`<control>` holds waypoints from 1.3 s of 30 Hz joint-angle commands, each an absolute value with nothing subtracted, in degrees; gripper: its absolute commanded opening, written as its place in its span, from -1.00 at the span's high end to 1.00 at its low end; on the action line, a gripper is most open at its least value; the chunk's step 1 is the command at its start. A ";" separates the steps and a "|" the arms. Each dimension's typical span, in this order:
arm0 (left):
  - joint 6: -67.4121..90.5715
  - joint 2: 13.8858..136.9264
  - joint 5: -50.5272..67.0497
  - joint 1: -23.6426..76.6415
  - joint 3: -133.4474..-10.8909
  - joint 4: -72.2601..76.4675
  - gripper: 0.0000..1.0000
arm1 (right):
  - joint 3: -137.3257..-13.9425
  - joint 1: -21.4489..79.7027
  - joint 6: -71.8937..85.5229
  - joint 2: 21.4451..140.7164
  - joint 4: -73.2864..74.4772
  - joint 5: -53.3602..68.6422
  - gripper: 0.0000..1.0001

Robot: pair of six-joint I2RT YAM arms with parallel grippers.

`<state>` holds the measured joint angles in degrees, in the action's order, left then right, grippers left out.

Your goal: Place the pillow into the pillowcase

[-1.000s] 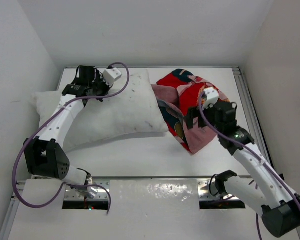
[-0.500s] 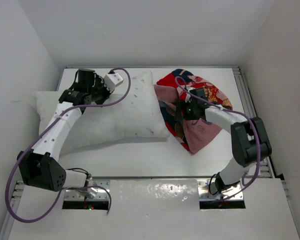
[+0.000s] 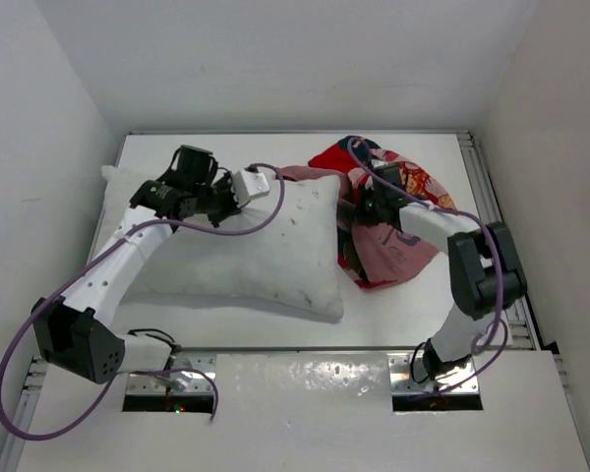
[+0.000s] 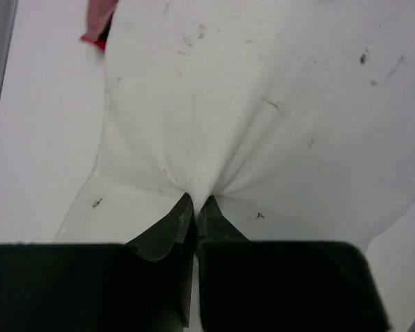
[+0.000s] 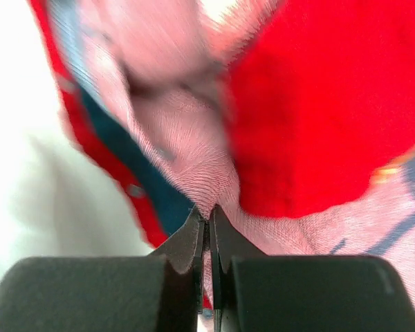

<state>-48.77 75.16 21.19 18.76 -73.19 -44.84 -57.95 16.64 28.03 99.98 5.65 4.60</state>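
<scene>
Tightly closed, the left gripper [image 4: 196, 203] pinches a fold of the pillow [image 3: 265, 251] near its far edge. Likewise, the right gripper [image 5: 206, 211] is clamped on pinkish inner fabric of the pillowcase [image 3: 425, 185]. The pillow lies across the middle of the table [image 3: 403, 320], its right end touching the crumpled pillowcase at the far right. Whether that end is inside cannot be told.

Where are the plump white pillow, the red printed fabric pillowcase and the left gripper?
plump white pillow [image 3: 265, 251], top view, its middle.
red printed fabric pillowcase [image 3: 388, 258], top view, pinkish inside.
left gripper [image 4: 196, 205], left wrist view, fingertips pinching pillow.
</scene>
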 commanded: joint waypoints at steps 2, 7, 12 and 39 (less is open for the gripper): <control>-57.30 73.03 31.20 25.83 -76.12 -48.24 1.00 | -62.23 17.84 27.42 89.13 3.43 0.35 1.00; -57.84 76.64 30.77 27.42 -75.85 -49.23 1.00 | -61.26 19.59 24.18 82.28 7.11 0.18 1.00; -53.80 80.06 25.94 26.90 -76.72 -43.69 1.00 | -56.43 22.23 19.43 75.25 8.43 2.98 1.00; -8.10 88.33 0.44 21.71 -87.02 -19.26 1.00 | -61.28 33.48 12.73 70.75 23.14 22.23 1.00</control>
<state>-17.43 89.54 4.75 20.69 -82.48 -29.47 -60.10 31.94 8.12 70.37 29.76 15.09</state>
